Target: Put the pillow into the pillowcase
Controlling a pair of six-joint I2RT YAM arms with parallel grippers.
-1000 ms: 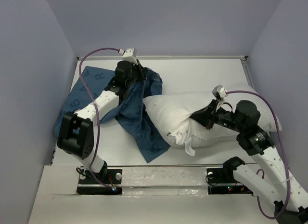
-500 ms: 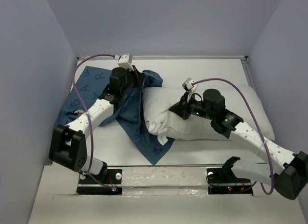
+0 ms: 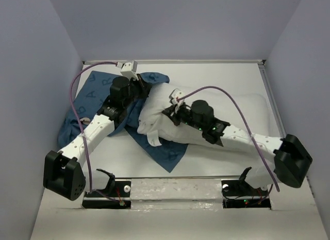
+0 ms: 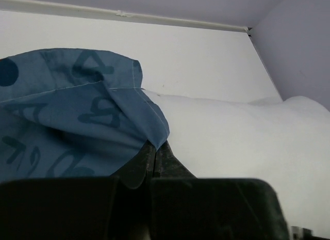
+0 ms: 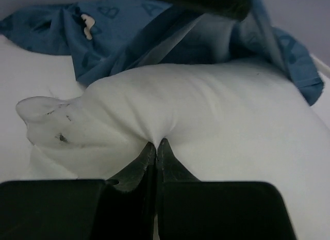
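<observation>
The white pillow [image 3: 242, 113] lies across the middle and right of the table, its left end at the mouth of the dark blue pillowcase [image 3: 90, 98]. My left gripper [image 3: 146, 85] is shut on the pillowcase's upper edge [image 4: 103, 111], holding the blue cloth lifted above the pillow [image 4: 247, 142]. My right gripper [image 3: 171, 112] is shut on a pinch of the pillow's cloth [image 5: 206, 106] near its left end. Blue pillowcase folds [image 5: 129, 33] hang just beyond that end, and a pointed pillow corner [image 5: 36, 108] sticks out to the left.
A flap of the pillowcase [image 3: 162, 152] spreads toward the table's front under the pillow. Grey walls close in the white table [image 3: 216, 77] on three sides. Both arm bases [image 3: 178, 191] sit at the near edge.
My right arm has pushed the pillow leftward, so its left end now reaches the pillowcase opening. The left gripper has shifted a little left and toward the table's front with the lifted cloth.
</observation>
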